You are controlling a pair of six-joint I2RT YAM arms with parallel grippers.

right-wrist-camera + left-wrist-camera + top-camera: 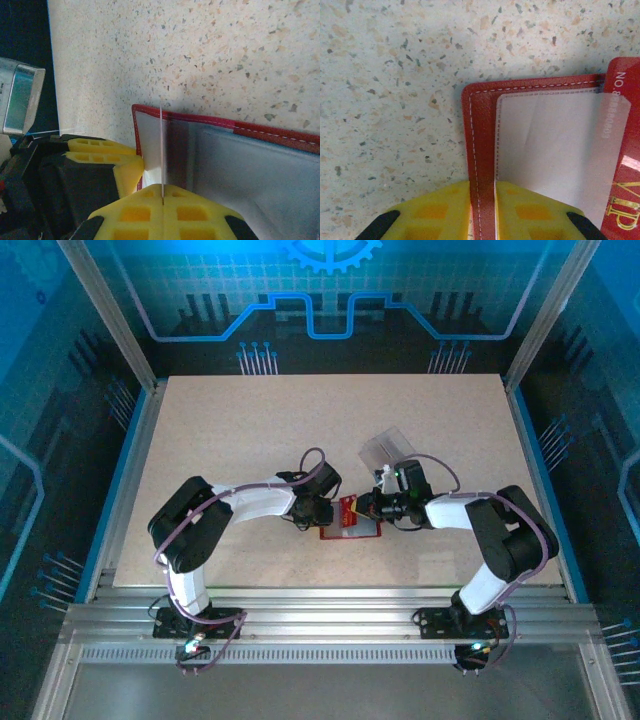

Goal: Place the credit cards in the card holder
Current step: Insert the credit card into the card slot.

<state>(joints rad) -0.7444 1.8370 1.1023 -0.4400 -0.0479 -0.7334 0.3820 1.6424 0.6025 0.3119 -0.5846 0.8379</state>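
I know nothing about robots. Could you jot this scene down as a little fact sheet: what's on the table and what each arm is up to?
surface: speckled table
card holder: dark red, lying open between the two arms
left gripper: pinching the holder's edge
right gripper: shut on a thin card, seen edge-on, its far end at the holder's clear pocket
card in right gripper: red VIP card
farther back: clear object, too small to identify
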